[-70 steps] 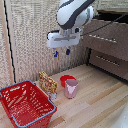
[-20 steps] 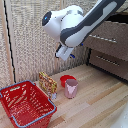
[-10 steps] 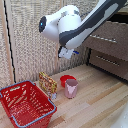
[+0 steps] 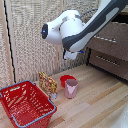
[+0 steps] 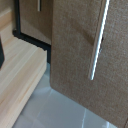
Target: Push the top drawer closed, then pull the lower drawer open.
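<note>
A light wooden table top is seen across the scene, backed by a pale woven wall panel. At the exterior view's right, the top drawer is mounted as a brown wood-grain front with a slim silver bar handle, and the lower drawer is set directly beneath it with a matching handle. The white and grey arm is held in mid-air to the left of the drawers; no contact with either front is seen. The gripper's fingers are partly hidden behind the arm body in the exterior view, but they are open, and nothing is seen to be held.

In the wrist view, a wood-grain drawer front with its silver bar handle is seen close up.

On the table top, a red basket is placed near left. A patterned packet, a pink cup and a red bowl are grouped just beside it.
</note>
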{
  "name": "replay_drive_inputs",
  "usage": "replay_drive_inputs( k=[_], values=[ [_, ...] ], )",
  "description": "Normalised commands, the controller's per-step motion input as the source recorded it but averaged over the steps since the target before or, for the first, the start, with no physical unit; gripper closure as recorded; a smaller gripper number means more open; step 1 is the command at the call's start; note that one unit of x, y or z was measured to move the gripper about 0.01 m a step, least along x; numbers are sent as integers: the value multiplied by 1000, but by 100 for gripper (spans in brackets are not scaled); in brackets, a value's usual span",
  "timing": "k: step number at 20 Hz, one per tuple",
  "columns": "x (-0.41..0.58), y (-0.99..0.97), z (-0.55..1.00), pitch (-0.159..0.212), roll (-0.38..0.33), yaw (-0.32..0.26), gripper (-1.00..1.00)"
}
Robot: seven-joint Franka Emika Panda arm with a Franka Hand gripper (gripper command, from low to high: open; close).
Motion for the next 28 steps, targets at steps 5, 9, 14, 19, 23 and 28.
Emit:
replay_drive_inputs(
  k=[5,9,14,19,23,28],
  values=[
    [0,-418,7,-28,-207,115,-100],
    [0,-468,0,-43,-173,138,-100],
    [0,-616,5,-48,-120,122,-100],
    [0,-639,44,-37,-62,149,-100],
    [-41,-575,61,0,-52,124,-100],
    [-167,-374,149,-2,-44,85,100]
  ],
)
